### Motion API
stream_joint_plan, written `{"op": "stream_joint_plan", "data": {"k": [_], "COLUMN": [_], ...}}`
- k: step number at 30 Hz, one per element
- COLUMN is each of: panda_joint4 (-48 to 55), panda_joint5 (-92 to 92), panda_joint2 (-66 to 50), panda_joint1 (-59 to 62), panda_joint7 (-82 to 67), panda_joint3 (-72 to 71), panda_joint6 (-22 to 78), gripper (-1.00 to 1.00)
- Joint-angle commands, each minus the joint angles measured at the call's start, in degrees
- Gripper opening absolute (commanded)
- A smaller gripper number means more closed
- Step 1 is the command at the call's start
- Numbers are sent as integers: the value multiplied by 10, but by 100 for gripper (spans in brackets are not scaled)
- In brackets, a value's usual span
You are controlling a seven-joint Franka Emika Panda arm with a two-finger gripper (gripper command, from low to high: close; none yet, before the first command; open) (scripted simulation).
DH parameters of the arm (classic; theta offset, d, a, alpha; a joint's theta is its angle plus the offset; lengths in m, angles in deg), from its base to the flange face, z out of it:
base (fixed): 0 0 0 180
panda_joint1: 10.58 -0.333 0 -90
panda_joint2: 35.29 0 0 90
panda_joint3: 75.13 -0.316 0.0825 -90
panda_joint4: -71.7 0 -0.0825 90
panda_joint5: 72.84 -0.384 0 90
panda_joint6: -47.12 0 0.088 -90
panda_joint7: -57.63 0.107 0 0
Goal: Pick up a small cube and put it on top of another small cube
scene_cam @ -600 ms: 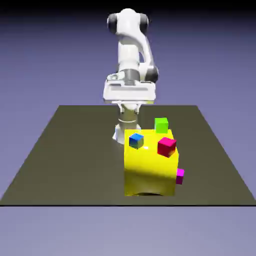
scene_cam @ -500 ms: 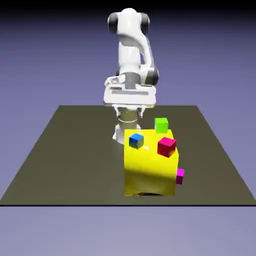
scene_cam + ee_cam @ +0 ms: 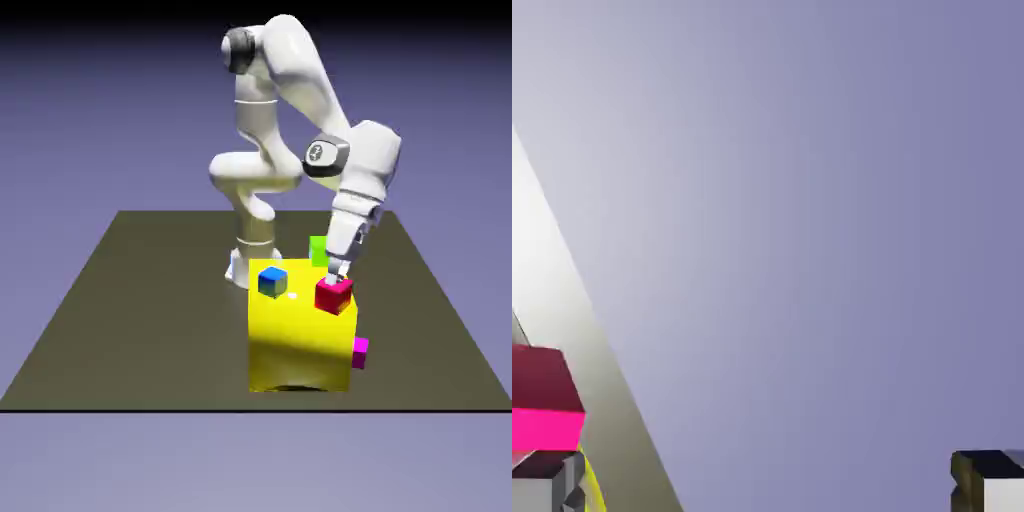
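Table (image 3: 130,330): dark olive slab under everything, bare at the exterior view's left.
Blue cube (image 3: 272,282): small, resting on the top face of the yellow block, toward its left side.
Yellow block (image 3: 298,350): large, near the table's front edge, carrying the blue and red cubes on top.
Green cube (image 3: 319,247): small and bright, just behind the yellow block's far edge; the hand partly covers it, and whether it sits on the table or the block's rim is hard to tell.
Red cube (image 3: 334,295): on the block's top toward the right, tilted; in the hand view it shows at the lower left (image 3: 544,412).
Gripper (image 3: 341,277): tips right at the red cube's top; the hand view shows the fingers set wide apart, holding nothing.
Magenta cube (image 3: 360,352): small, against the block's right side.
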Motion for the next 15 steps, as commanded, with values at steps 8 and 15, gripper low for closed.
{"op": "stream_joint_plan", "data": {"k": [8, 15], "panda_joint4": [5, -33], "panda_joint5": [-81, -80], "panda_joint2": [-166, -270], "panda_joint1": [-110, -151], "panda_joint7": [97, 188], "panda_joint3": [-2, 43], "panda_joint6": [97, 38], "gripper": [0, 0]}}
